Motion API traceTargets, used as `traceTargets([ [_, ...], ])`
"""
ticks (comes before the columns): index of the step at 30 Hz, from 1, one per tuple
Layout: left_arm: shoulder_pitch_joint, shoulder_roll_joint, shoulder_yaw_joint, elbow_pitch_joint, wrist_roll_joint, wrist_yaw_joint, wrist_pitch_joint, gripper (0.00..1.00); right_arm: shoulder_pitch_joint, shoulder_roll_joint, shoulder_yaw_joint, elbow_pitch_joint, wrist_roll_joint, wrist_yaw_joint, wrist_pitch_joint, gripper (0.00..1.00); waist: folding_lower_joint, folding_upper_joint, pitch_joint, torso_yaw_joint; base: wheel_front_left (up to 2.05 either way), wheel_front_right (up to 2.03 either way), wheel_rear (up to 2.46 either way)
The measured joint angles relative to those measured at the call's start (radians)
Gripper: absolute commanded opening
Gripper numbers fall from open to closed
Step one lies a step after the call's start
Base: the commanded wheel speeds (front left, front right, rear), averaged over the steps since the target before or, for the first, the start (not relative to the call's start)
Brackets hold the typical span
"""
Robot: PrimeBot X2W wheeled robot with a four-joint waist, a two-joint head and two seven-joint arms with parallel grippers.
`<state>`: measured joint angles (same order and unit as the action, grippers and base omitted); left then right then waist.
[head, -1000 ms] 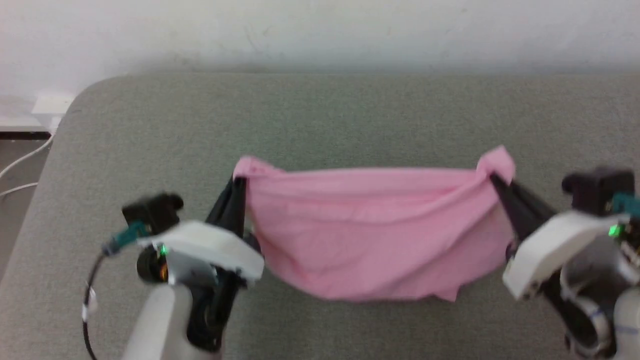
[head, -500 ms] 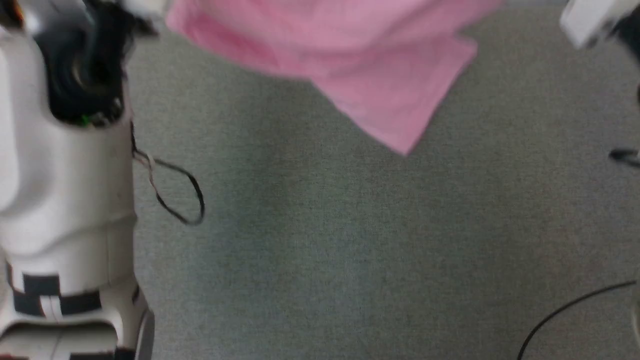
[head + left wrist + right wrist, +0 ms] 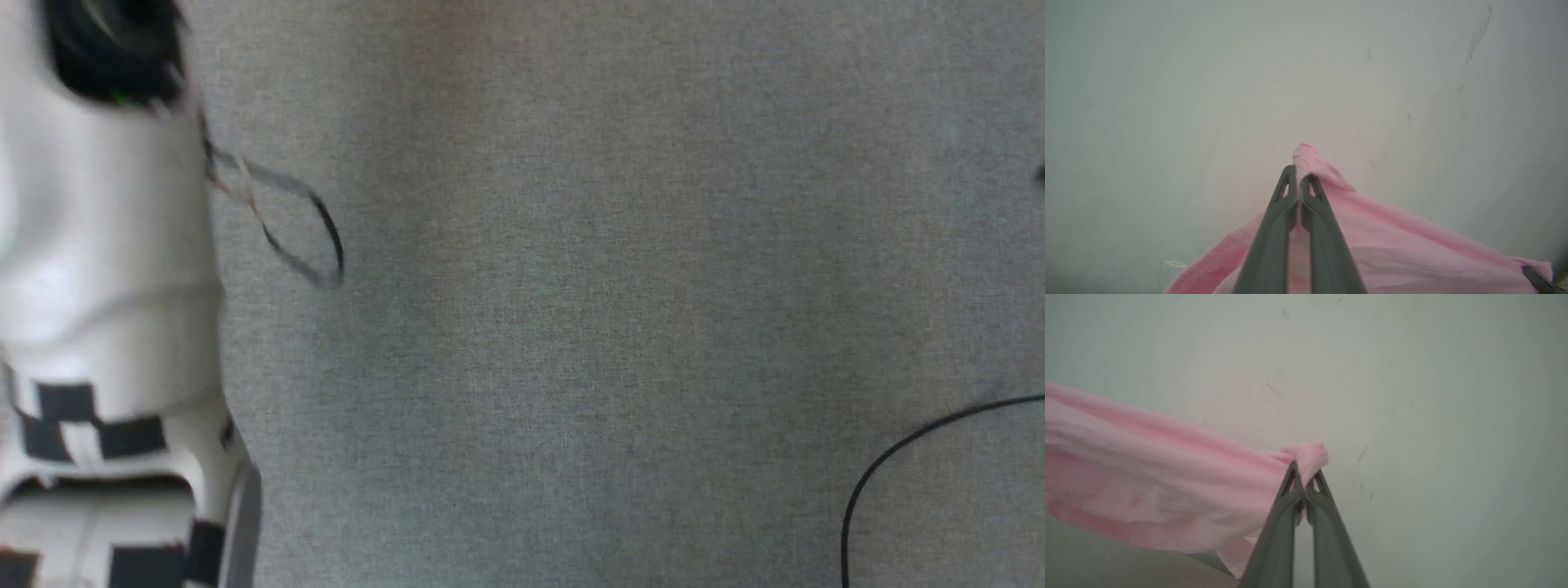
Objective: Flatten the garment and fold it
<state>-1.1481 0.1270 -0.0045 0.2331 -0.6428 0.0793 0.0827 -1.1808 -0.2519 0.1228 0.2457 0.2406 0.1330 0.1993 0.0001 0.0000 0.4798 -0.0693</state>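
The light-pink garment (image 3: 1392, 253) hangs in the air, stretched between my two grippers in front of a pale wall. In the left wrist view my left gripper (image 3: 1299, 175) is shut on one bunched corner, and the cloth runs off to the lower right, where the tip of the other gripper's dark finger (image 3: 1535, 277) shows. In the right wrist view my right gripper (image 3: 1303, 477) is shut on the opposite corner of the garment (image 3: 1147, 473), which sags away to the left. The head view has my pale left forearm (image 3: 98, 269) at the left edge.
A grey fabric surface (image 3: 588, 310) spreads below the head camera. A thin cable loop (image 3: 302, 220) hangs off the left arm, and a black cable (image 3: 906, 449) curves in at the lower right. A scuffed pale wall (image 3: 1208, 81) stands behind the garment.
The head view has swung down, so the garment and both grippers have left its top edge. A second ago both grippers held the garment stretched over the grey surface.
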Motion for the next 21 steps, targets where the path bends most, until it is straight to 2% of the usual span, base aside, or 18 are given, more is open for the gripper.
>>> traceTargets([
  [5, 0.243, -0.002, -0.052, 0.018, -0.005, -0.040, 0.021, 0.00, 0.236, -0.043, 0.067, -0.018, 0.088, 0.000, 0.055, 0.00, -0.0001, 0.0000, -0.041, 0.009, 0.00, 0.00, 0.00],
  [11, 0.586, 0.017, -0.122, -0.026, 0.011, -0.061, 0.075, 0.00, 0.553, -0.082, 0.085, -0.144, 0.179, 0.000, 0.167, 0.00, -0.0003, 0.0001, -0.121, 0.025, 0.00, 0.00, 0.00],
  [17, 0.914, 0.027, -0.171, -0.147, -0.012, -0.056, 0.168, 0.00, 0.892, -0.083, -0.033, -0.314, 0.197, 0.000, 0.305, 0.00, -0.0006, 0.0001, -0.206, 0.036, 0.00, 0.00, 0.00],
  [21, 1.091, 0.034, -0.202, -0.254, -0.030, -0.028, 0.228, 0.00, 1.116, -0.016, -0.149, -0.424, 0.181, 0.000, 0.381, 0.00, -0.0006, 0.0001, -0.253, 0.047, 0.00, 0.00, 0.00],
])
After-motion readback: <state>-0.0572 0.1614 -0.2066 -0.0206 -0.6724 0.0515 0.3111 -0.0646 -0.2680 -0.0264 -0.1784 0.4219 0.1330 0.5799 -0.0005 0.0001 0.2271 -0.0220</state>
